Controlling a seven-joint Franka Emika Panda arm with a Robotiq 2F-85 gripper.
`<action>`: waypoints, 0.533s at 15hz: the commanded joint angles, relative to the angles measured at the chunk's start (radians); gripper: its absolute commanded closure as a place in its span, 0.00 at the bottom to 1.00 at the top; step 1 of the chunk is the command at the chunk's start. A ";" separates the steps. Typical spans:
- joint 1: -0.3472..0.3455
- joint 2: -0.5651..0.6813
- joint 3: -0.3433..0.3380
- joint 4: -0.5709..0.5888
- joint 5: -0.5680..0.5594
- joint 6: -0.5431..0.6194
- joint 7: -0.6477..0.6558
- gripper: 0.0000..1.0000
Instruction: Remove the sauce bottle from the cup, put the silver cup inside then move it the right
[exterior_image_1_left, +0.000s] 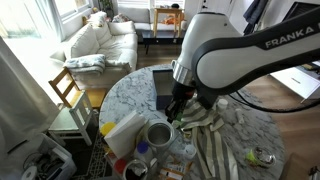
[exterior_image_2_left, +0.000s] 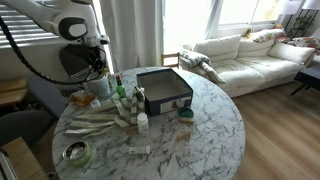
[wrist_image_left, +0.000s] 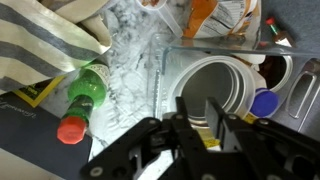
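Observation:
In the wrist view the sauce bottle (wrist_image_left: 85, 100), red cap and green body, stands upright on the marble table, left of the cup. The white cup (wrist_image_left: 178, 75) stands upright. Inside its thick rim I see a second ring and a grey interior, which looks like the silver cup (wrist_image_left: 215, 80) nested in it. My gripper (wrist_image_left: 200, 103) hangs just over the cup's near rim. Its fingers are close together with a narrow gap and nothing between them. In an exterior view the gripper (exterior_image_1_left: 176, 112) is above and beside the cup (exterior_image_1_left: 158, 133).
A blue-capped item (wrist_image_left: 265, 102) and a grey round vessel (wrist_image_left: 305, 90) stand right of the cup. A striped cloth (exterior_image_1_left: 215, 140), a white-and-yellow slab (exterior_image_1_left: 125, 130), a dark box (exterior_image_2_left: 163, 90) and a small greenish object (exterior_image_1_left: 262, 156) share the round table (exterior_image_2_left: 200, 140).

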 joint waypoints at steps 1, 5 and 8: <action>0.002 0.015 0.010 0.019 -0.040 -0.040 0.047 0.41; 0.022 0.012 0.013 -0.010 -0.077 -0.011 0.192 0.10; 0.031 0.012 0.015 -0.039 -0.070 0.051 0.278 0.00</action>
